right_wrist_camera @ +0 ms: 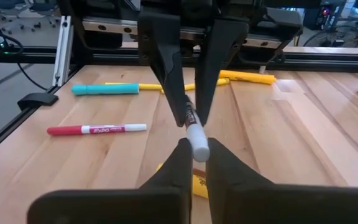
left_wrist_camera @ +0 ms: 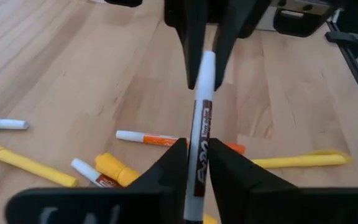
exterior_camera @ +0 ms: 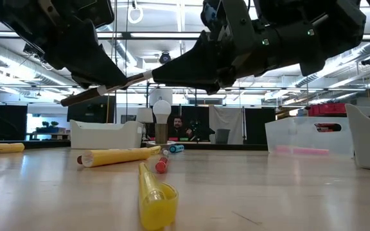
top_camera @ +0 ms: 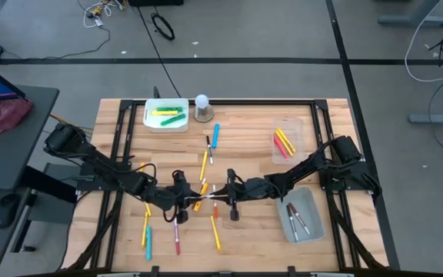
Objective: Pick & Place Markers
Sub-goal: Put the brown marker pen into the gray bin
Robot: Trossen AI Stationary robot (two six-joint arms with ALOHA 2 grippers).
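A slim white marker point(left_wrist_camera: 201, 130) with black lettering along its smooth barrel is held at a slant above the middle of the wooden table point(top_camera: 252, 135), between the two grippers. One end is pinched by the left gripper point(left_wrist_camera: 196, 163), whose dark wedge-shaped fingers are closed almost fully on the barrel. The other end is clamped by the right gripper point(right_wrist_camera: 194, 149), whose fingers are pressed tight on the rounded white tip. Both grippers are seen at the table's centre in the high view, nose to nose.

The table is made of pale planked wood with visible grain. Near its far edge a white rectangular bin point(top_camera: 166, 115) is set, with yellow and green markers inside; just beside it a white ball-topped object point(top_camera: 201, 106) is placed. A clear bin point(top_camera: 287, 141) with red and yellow markers and a grey tray point(top_camera: 300, 215) with two markers are seen at the table's right side. Roughly ten loose markers are scattered around the centre.
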